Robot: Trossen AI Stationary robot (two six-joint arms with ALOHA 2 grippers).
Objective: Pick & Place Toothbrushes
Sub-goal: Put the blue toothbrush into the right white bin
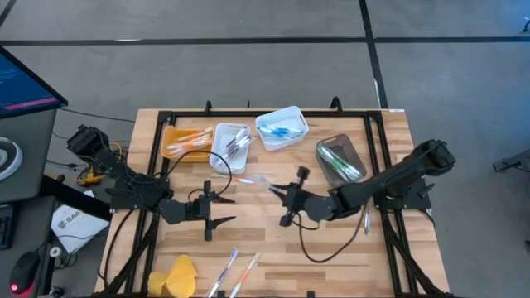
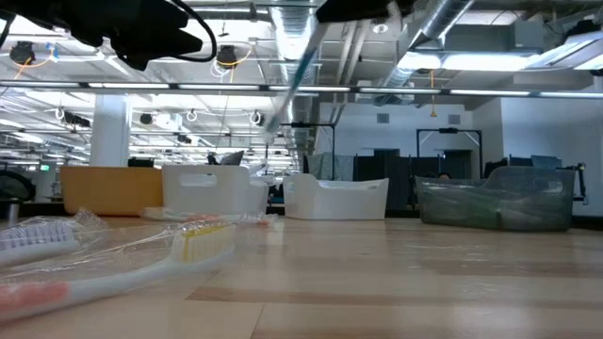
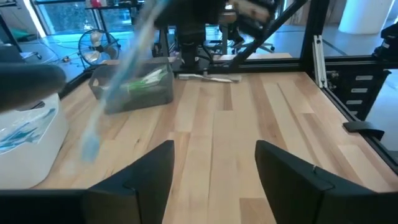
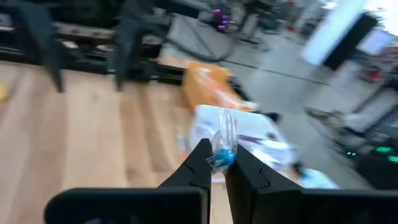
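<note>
Left hand (image 1: 206, 210), fingers spread and empty, poised over the bench (image 1: 331, 248) at about 9 o'clock from centre. At 12 o'clock, four bins in a row: orange bin (image 1: 184, 140), white bin (image 1: 231, 145), second white bin (image 1: 281, 128), grey bin (image 1: 339, 159), each holding toothbrushes. Two loose toothbrushes (image 1: 232, 273) at 6 o'clock beside a yellow lump (image 1: 175, 276). Right hand (image 1: 290, 199), just past centre, clamped on a blue toothbrush (image 4: 222, 149) in clear wrap.
</note>
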